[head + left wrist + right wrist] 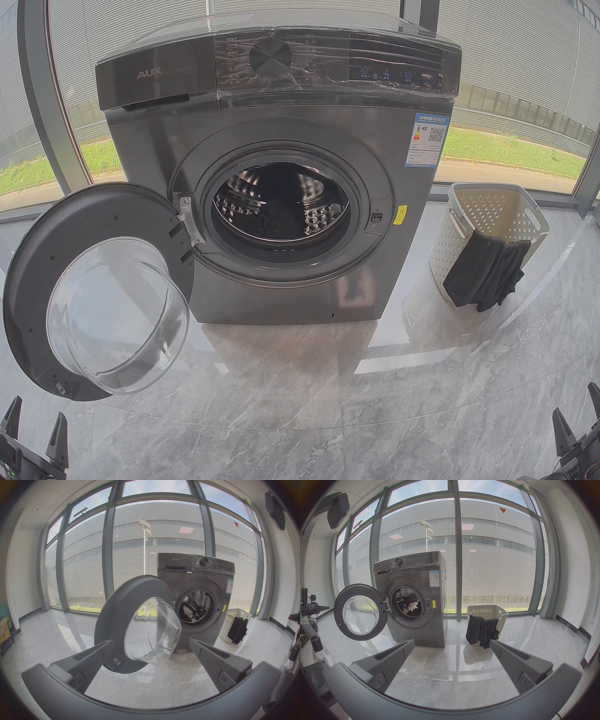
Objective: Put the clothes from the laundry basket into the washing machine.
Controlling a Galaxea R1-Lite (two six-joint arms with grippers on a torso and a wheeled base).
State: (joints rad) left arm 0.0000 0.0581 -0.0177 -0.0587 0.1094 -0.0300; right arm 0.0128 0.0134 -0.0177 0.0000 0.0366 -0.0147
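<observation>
At the far left, low in the head view, the left claw (pixel 36 409) is seen above the marble floor (pixel 344 406). Its two fingers are spread apart and nothing is held between them. Just ahead of it, the round door (pixel 37 281) of the washing machine (pixel 281 300) is swung fully open to the robot's left. The door is hinged at the left edge of the opening, and its clear bowl-shaped window is turned outward. From the left wrist camera the door is seen directly in front of the open claw, nearer than the machine itself.

The grey front-loading machine is placed on the floor before a wall of tall windows (pixel 519 75), and its control panel is wrapped in clear film. The drum (pixel 281 203) is exposed through the round opening. Its interior is dark, and whether any clothing lies inside cannot be told.

Just beside the machine's right side, a white perforated laundry basket (pixel 494 212) is set on the floor. A dark garment (pixel 487 275) is draped over the basket's front rim and hangs down its outer wall.

At the far right, the right claw (pixel 575 400) is held low over the floor, likewise opened wide and empty. The garment is well apart from both claws. It lies ahead of the right claw and slightly to its left, and far to the right of the left claw, with floor between.
</observation>
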